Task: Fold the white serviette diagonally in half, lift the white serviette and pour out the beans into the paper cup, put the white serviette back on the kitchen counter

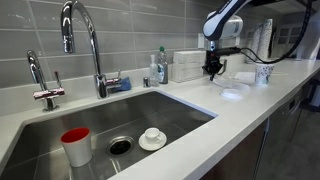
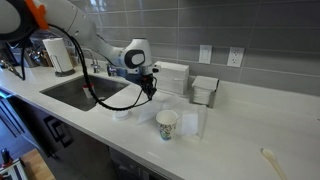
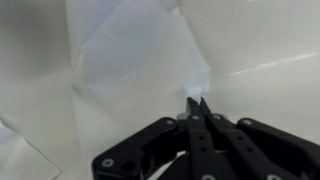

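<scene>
Black two-fingered gripper [image 3: 195, 103]: fingers are pressed together at their tips; the tips are set at a corner of the serviette; paper is pinched between them; it is held above the counter in both exterior views [image 1: 213, 70] [image 2: 150, 90]
Thin white paper serviette [image 3: 140, 60]: seen in the wrist view as a pale creased sheet spread on the counter with a corner between the fingertips; it is hard to pick out in the exterior views
Small white paper cup with bluish print [image 1: 263, 73] [image 2: 167, 124]: stood upright on the counter, near the gripper but apart from it
Glossy white kitchen counter [image 1: 240, 115] [image 2: 240, 120]: a steel sink [image 1: 180, 108] [image 2: 75, 92] is set into it, well apart from the cup
Big white boxy block [image 1: 186, 66] [image 2: 172, 76]: placed against the grey tiled wall behind the gripper
Red-topped cup [image 1: 76, 145]: stood inside the sink
White saucer with small cup [image 1: 152, 138]: set on the sink floor beside the drain
</scene>
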Tool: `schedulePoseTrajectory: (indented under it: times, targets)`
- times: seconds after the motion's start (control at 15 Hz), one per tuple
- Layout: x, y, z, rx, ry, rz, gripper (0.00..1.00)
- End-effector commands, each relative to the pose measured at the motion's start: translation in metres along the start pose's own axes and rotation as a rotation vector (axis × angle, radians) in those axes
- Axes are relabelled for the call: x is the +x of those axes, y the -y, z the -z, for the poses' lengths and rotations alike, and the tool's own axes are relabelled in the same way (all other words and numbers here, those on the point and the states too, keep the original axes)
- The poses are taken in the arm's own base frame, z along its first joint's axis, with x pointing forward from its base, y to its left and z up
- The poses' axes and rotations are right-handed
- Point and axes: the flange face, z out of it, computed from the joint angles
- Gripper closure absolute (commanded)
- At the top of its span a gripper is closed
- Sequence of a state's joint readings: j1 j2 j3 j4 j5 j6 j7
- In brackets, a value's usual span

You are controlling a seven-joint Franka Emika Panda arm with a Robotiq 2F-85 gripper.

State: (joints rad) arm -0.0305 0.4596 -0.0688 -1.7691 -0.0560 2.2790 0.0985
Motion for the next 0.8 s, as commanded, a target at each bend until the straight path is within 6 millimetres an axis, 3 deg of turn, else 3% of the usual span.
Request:
schedulePoseTrajectory:
  times: [0.0,0.27,0.73]
  targets:
    - [-0.022,-0.016,0.025,-0.001,0.004,0.087,1.0]
    - [-0.038,-0.039,0.05,0.011,-0.014,0.131,1.0]
    - [-0.065,-0.086,0.072,0.013,-0.024,0.172,1.0]
